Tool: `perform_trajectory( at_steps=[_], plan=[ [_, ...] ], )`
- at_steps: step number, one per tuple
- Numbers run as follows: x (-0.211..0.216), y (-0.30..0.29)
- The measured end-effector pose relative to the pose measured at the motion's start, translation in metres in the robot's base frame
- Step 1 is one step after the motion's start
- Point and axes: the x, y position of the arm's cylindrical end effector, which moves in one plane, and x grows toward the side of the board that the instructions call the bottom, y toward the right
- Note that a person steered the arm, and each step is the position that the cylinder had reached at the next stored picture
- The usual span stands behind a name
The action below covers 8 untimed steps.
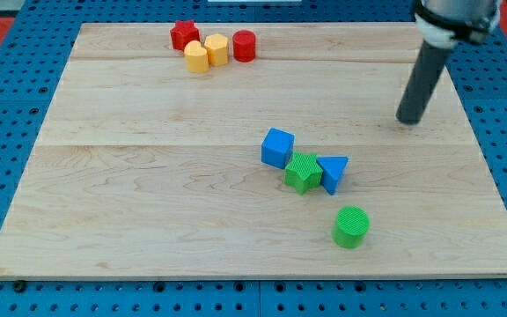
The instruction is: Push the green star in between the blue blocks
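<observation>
Camera view shows the green star (303, 172) wedged between the blue cube (277, 147) and blue triangle (333, 173), touching both, my tip (407, 121) well apart upper right; another push might scatter them.

A single camera looks down at a slant from beyond the near edge of the wooden desk (148, 194), facing across it toward its far edge, far enough back to take in almost the whole desk.
</observation>
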Motion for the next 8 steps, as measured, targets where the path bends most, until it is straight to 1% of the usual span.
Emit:
perform_trajectory(
  at_steps=[1,2,3,4,5,6,7,8],
  plan=[
    [0.009,-0.041],
    [0.009,-0.049],
    [0.019,-0.048],
    [0.051,-0.076],
    [0.061,-0.065],
    [0.07,-0.068],
    [0.084,-0.117],
    [0.076,-0.152]
  ],
)
